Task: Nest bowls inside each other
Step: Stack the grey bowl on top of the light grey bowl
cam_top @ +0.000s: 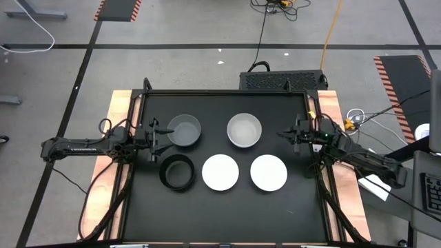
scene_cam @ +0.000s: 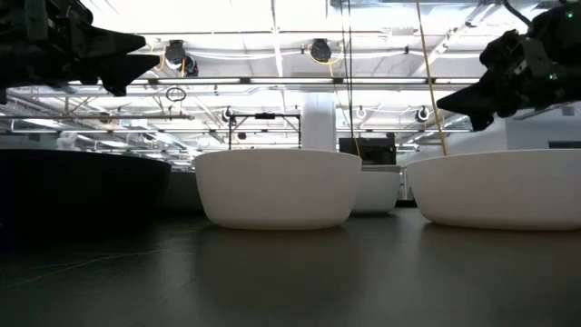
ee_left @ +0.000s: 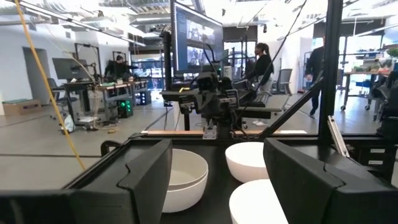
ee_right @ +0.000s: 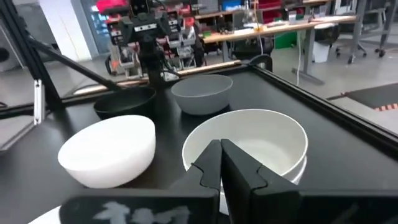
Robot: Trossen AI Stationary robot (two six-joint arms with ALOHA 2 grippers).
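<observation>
Six bowls visible on the black table [cam_top: 220, 213], two already nested. Far row: grey bowl [cam_top: 184, 130] on the left, pale-lined white bowl [cam_top: 244, 130] nested in another to its right. Near row: black bowl [cam_top: 177, 172], then two white bowls [cam_top: 220, 172] and [cam_top: 269, 172]. All but the nested pair lie apart from one another.

Left gripper [cam_top: 156, 132] hovers just beside the grey bowl's outer edge, fingers spread wide, nothing between them. Right gripper [cam_top: 284, 134] hangs near the pale-lined bowl, fingers pressed together, empty.

Key relation: the grey bowl lies straight ahead of the left gripper, toward the table's middle, and the black bowl sits just beside it on the near side. The left arm is the nearer one to both. My guess is that it goes for the grey bowl first.

View differences: the overhead view gives the layout. The low view shows both grippers raised above rim height, which overhead does not. The right wrist view shows its shut fingers [ee_right: 211, 168] over the pale-lined bowl's rim.
</observation>
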